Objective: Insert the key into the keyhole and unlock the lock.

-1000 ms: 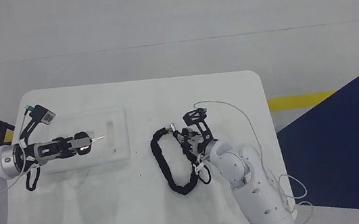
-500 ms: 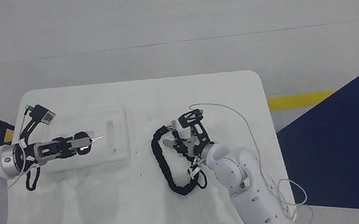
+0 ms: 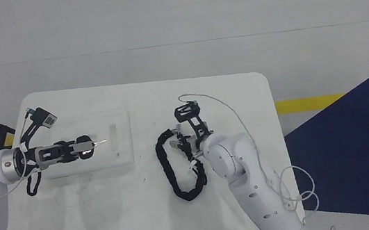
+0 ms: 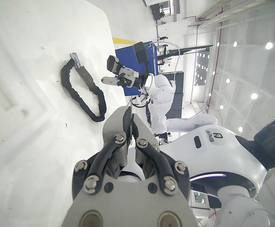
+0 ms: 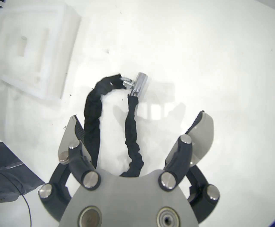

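A black fabric-covered chain lock (image 3: pixel 171 173) lies looped near the table's middle, its silver lock cylinder (image 3: pixel 173 132) at the far end of the loop. My right gripper (image 3: pixel 186 148) hovers well above the loop, open. In the right wrist view its fingers (image 5: pixel 73 131) spread wide over the chain (image 5: pixel 92 111), pointing toward the cylinder (image 5: pixel 140 82). My left gripper (image 3: pixel 85 147) sits over the white foam tray (image 3: pixel 101 122) at the left. It is shut on the key (image 4: pixel 130 111), whose thin blade (image 3: pixel 102 141) points toward the lock. The left wrist view also shows the chain (image 4: pixel 86 86) and the right gripper (image 4: pixel 107 72).
The foam tray (image 5: pixel 32 53) has shallow cut-out recesses and lies left of the chain. A loose white cable (image 3: pixel 229 109) arcs from the right wrist over the white table (image 3: pixel 238 94). A blue box (image 3: pixel 356 141) stands on the floor beyond the table's right edge.
The right arm has swung its wrist toward the far side and leftward, bringing the open gripper more squarely over the chain loop. The left arm and key have stayed still.
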You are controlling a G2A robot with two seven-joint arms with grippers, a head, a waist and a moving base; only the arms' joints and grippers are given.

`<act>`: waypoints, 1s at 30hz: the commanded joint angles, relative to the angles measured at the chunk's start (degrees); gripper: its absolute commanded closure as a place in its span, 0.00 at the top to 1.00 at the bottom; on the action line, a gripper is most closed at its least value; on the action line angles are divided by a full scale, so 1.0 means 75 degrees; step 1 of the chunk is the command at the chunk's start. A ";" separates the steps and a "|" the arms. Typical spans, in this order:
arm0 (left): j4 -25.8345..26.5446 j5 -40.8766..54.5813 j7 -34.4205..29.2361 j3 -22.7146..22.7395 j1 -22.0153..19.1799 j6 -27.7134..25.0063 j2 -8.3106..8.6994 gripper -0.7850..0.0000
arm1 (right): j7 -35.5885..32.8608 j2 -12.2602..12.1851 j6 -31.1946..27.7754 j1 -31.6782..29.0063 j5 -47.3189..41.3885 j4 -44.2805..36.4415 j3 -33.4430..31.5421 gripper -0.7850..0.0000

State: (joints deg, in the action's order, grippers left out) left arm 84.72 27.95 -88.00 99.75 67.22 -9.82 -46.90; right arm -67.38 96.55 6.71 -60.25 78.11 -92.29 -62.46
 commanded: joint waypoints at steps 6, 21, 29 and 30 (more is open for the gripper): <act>0.0000 0.0000 0.0000 0.0000 0.0000 0.0000 0.0000 0.00 | -0.1945 0.0178 0.0530 0.1401 -0.0254 0.1504 0.0453 1.00; 0.0000 0.0000 0.0000 0.0000 0.0000 0.0000 0.0000 0.00 | -0.0903 0.0400 0.0590 0.1961 0.0599 0.2883 0.1520 0.82; 0.0000 0.0000 0.0000 0.0000 0.0000 0.0000 0.0000 0.00 | -0.0998 0.0491 0.0666 0.2189 0.0375 0.3354 0.1475 0.47; 0.0000 0.0000 0.0000 0.0000 0.0000 0.0000 0.0000 0.00 | -0.0994 0.0503 0.0671 0.2222 0.0359 0.3409 0.1477 0.47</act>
State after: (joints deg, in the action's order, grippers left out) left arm 84.72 27.95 -88.00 99.75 67.22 -9.82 -46.90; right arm -74.81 100.24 11.70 -43.82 80.94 -67.12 -51.39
